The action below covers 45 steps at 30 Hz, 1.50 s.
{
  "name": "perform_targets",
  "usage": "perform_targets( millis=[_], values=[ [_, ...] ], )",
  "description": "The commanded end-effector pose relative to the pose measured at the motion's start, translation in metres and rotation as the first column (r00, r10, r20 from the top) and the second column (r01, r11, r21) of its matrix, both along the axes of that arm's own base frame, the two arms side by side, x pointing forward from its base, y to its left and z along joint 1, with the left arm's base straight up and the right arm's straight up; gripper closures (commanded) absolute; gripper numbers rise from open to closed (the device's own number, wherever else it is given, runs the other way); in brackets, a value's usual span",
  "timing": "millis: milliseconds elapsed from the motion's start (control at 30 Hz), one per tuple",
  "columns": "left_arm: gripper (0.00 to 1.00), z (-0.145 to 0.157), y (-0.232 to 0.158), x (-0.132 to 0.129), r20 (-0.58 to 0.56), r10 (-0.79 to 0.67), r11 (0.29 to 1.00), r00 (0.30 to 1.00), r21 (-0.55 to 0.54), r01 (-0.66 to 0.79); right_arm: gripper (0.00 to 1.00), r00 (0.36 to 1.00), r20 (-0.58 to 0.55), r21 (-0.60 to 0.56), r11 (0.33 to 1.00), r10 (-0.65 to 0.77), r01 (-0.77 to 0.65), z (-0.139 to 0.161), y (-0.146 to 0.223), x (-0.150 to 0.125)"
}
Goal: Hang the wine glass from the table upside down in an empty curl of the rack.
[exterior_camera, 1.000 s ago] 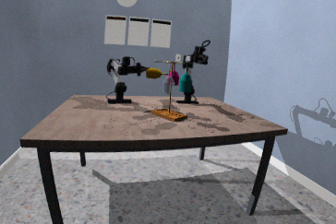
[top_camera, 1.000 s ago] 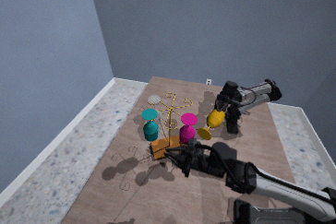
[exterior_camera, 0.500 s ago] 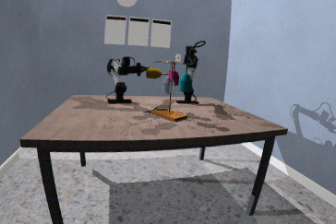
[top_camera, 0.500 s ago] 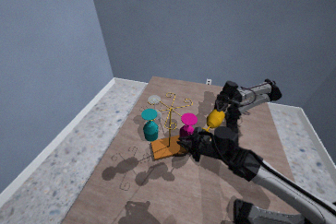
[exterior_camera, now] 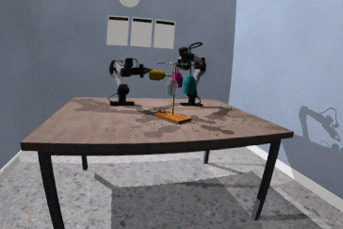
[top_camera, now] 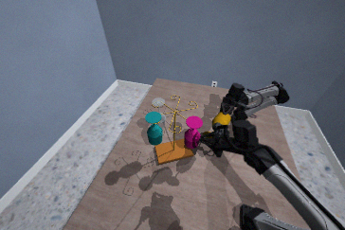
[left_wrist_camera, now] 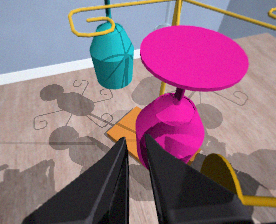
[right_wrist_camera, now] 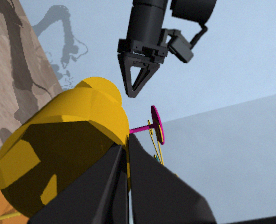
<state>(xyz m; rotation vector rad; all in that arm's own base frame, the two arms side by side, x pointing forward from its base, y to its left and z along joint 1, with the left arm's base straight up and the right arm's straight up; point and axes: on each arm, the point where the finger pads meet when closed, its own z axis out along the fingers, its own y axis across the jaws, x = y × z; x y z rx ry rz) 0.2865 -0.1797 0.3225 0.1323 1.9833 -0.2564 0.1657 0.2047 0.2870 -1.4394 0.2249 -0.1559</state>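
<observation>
The yellow wine glass [top_camera: 221, 120] [exterior_camera: 156, 74] [right_wrist_camera: 64, 135] lies sideways in the air. My right gripper [right_wrist_camera: 127, 141] [exterior_camera: 149, 71] is shut on its bowl wall. Its foot [left_wrist_camera: 218, 172] points toward the rack side. My left gripper [left_wrist_camera: 136, 142] [right_wrist_camera: 130, 96] is slightly open and empty, close in front of the magenta glass [left_wrist_camera: 169, 131] [top_camera: 191, 137] [exterior_camera: 177, 80]; contact cannot be told. The gold wire rack [top_camera: 173, 133] [exterior_camera: 173, 104] holds the magenta, teal [top_camera: 154, 134] [exterior_camera: 189, 85] [left_wrist_camera: 111, 65] and clear [top_camera: 158, 101] [exterior_camera: 171, 87] glasses upside down. An empty curl [left_wrist_camera: 91, 34] shows in front of the teal one.
The rack's orange base [top_camera: 165, 155] [exterior_camera: 179, 119] [left_wrist_camera: 120, 131] stands on the wooden table [top_camera: 199, 207] [exterior_camera: 85, 131]. In the top view, both arms reach in from the right, one above the other, with the yellow glass near both.
</observation>
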Motion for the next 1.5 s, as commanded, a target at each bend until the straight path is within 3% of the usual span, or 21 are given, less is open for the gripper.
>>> perform_targets(
  millis=[0,300,867,1000,1100,1167,1467],
  values=[
    [0.85,-0.004,0.009,-0.006,-0.043,0.073,0.997,0.996,0.018,-0.072,1.00,0.997,0.071,0.022,1.000,-0.010,0.009,0.020,0.000,0.000],
    [0.85,-0.016,-0.017,-0.053,-0.081,0.007,0.996,0.997,0.093,0.001,1.00,0.997,0.071,0.022,1.000,-0.010,0.009,0.020,0.000,0.000],
    [0.85,-0.013,-0.026,-0.103,-0.058,-0.080,0.983,0.995,0.158,0.088,1.00,0.997,0.071,0.022,1.000,-0.010,0.009,0.020,0.000,0.000],
    [0.85,-0.008,-0.031,-0.106,-0.062,-0.123,0.985,0.990,0.115,0.129,1.00,0.997,0.071,0.022,1.000,-0.010,0.009,0.020,0.000,0.000],
    [0.85,-0.011,-0.034,-0.107,-0.066,-0.125,0.983,0.990,0.126,0.132,1.00,0.997,0.071,0.022,1.000,-0.010,0.009,0.020,0.000,0.000],
    [0.85,-0.029,-0.037,-0.104,-0.087,-0.115,0.975,0.990,0.183,0.130,1.00,0.997,0.071,0.022,1.000,-0.010,0.009,0.020,0.000,0.000],
    [0.85,-0.025,-0.044,-0.097,-0.077,-0.136,0.979,0.988,0.142,0.145,1.00,0.997,0.071,0.022,1.000,-0.010,0.009,0.020,0.000,0.000]
  ],
)
